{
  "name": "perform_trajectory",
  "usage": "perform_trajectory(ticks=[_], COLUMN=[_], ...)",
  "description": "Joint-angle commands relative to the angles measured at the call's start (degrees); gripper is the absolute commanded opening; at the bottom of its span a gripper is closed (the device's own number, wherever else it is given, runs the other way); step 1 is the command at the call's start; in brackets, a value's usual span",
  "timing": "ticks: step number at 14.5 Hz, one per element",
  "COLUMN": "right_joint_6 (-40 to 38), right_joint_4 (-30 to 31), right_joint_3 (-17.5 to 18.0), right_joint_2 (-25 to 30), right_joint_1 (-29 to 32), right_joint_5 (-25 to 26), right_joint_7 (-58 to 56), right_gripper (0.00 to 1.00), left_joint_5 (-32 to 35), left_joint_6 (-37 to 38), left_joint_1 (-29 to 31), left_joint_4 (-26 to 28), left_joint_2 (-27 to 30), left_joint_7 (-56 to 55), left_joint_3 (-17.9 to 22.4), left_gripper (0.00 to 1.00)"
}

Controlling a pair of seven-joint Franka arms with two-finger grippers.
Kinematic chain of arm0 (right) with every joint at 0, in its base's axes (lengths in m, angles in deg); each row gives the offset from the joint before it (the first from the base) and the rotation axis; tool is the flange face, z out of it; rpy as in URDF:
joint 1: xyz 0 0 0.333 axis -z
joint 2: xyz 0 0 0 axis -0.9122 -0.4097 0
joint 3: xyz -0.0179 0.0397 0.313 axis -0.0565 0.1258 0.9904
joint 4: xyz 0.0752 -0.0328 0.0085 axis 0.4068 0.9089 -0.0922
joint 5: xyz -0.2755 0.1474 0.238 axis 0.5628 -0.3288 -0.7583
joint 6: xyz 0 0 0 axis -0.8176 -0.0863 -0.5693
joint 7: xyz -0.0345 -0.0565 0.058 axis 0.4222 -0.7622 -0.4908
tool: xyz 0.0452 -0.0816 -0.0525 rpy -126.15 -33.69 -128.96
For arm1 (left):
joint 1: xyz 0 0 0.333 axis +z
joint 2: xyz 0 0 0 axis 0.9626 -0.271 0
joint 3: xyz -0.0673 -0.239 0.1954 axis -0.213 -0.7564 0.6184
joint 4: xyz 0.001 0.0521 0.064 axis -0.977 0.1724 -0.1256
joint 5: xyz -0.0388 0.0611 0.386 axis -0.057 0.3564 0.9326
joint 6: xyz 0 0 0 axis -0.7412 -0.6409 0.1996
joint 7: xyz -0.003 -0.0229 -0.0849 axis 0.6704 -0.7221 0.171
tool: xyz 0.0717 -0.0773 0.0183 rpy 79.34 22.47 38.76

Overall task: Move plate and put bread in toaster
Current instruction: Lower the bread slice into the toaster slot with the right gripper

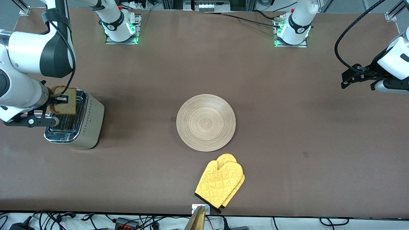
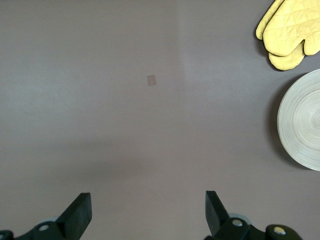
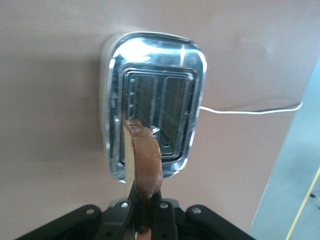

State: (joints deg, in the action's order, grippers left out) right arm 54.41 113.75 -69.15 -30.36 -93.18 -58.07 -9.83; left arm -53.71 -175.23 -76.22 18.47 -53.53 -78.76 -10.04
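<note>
Two fingers of the right gripper point(image 3: 142, 212) pinch the bread point(image 1: 65, 101), held upright over the toaster point(image 1: 75, 121) (its slots look dark) at the right arm's end of the table. Mid-table lies the plate point(image 1: 206, 122), with a yellow oven mitt point(image 1: 220, 182) just nearer the camera. Over bare table at its own end, the left gripper point(image 2: 149, 212) waits, jaws spread wide.
</note>
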Motion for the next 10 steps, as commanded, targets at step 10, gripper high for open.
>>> perform_trajectory(ticks=[10], right_joint_6=[5.91], right_joint_4=[-2.00], right_joint_3=[0.28], right_joint_2=[-4.99], right_joint_1=[1.97], right_joint_5=[0.50], right_joint_7=[-0.26], right_gripper=[0.00], left_joint_5=[1.17], left_joint_6=[1.30], left_joint_1=[0.01], left_joint_4=[-1.69], left_joint_2=[-0.64], left_joint_7=[-0.63], left_joint_3=[-0.13], left_gripper=[1.00])
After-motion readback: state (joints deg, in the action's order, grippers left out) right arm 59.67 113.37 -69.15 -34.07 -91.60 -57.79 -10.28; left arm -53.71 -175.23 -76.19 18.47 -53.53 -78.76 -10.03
